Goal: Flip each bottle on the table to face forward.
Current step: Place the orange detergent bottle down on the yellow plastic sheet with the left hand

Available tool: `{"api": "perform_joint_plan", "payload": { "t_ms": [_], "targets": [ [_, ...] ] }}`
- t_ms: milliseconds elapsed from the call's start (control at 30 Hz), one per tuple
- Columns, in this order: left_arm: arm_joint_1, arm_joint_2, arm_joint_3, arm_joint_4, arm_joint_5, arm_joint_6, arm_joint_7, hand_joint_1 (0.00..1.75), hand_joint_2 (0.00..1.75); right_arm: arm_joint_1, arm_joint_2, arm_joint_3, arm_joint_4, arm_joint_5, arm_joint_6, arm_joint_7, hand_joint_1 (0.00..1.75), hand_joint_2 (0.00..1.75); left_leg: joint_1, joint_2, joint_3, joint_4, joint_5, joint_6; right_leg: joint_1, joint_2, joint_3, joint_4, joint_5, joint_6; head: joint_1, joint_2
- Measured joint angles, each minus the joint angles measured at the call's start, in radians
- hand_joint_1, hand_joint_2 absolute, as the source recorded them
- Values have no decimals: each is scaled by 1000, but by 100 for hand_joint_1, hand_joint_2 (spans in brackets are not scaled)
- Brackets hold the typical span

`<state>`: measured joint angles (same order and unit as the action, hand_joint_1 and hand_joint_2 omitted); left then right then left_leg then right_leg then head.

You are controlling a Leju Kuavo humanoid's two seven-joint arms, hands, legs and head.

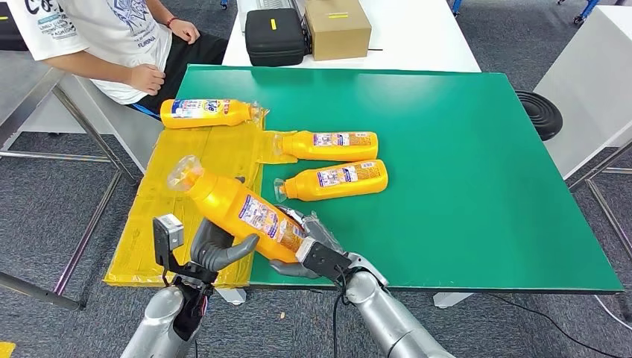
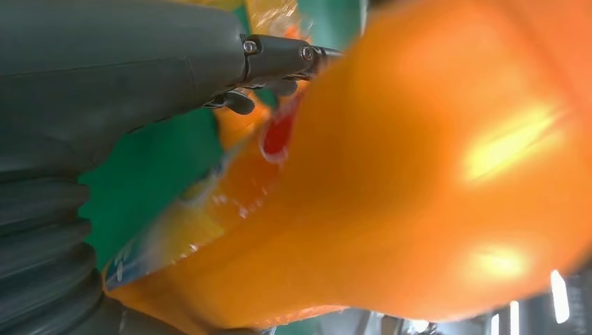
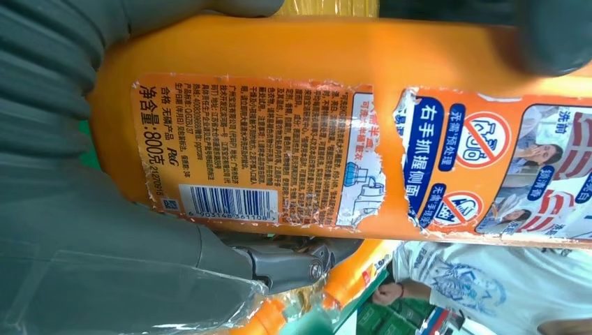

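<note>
A: Now, where is the bottle (image 1: 242, 212) we work on?

B: It is lifted, between the two hands. The right hand (image 1: 313, 250) holds its lower end, fingers closed around the body. The left hand (image 1: 216, 250) is under its middle part, thumb and fingers against the side. In the left wrist view the orange body presses close to the hand, but I cannot tell how firm this hold is.

A: Which side is up?

B: In the right wrist view the back label (image 3: 255, 146) with the barcode faces that camera. So I judge the turning is not finished.

A: How to do the turn well?

B: Roll it about its long axis, slowly, with one hand as support and the other turning. The plastic looks smooth, so it may slip if both hands loosen together.

A: And the others?

B: Two bottles (image 1: 335, 144) (image 1: 339, 179) lie on the green table (image 1: 462, 164), beyond the right hand, close to each other. One more (image 1: 205, 113) lies further, beyond the left hand, on the yellow sheet (image 1: 216, 153). Put the held one down apart from them, so nothing is pushed. A person (image 1: 112, 37) sits past that far bottle.
</note>
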<state>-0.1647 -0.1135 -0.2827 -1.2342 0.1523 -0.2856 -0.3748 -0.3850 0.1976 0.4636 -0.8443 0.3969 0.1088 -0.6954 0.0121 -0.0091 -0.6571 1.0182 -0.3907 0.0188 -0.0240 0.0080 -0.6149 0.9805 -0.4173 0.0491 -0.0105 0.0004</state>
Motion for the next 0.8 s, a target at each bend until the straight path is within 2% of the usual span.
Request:
{"api": "perform_joint_plan", "payload": {
  "t_ms": [267,800],
  "targets": [
    [-7,6,-22,49,62,-30,10,0,175,-20,-3,23,46,77,-14,0,175,175,0,0,0,0,0,0,0,0,0,0,0,0,0,0],
    [-12,21,-22,68,81,-34,8,0,175,-36,-18,27,98,123,2,11,175,175,0,0,0,0,0,0,0,0,0,0,0,0,0,0]
  ]
}}
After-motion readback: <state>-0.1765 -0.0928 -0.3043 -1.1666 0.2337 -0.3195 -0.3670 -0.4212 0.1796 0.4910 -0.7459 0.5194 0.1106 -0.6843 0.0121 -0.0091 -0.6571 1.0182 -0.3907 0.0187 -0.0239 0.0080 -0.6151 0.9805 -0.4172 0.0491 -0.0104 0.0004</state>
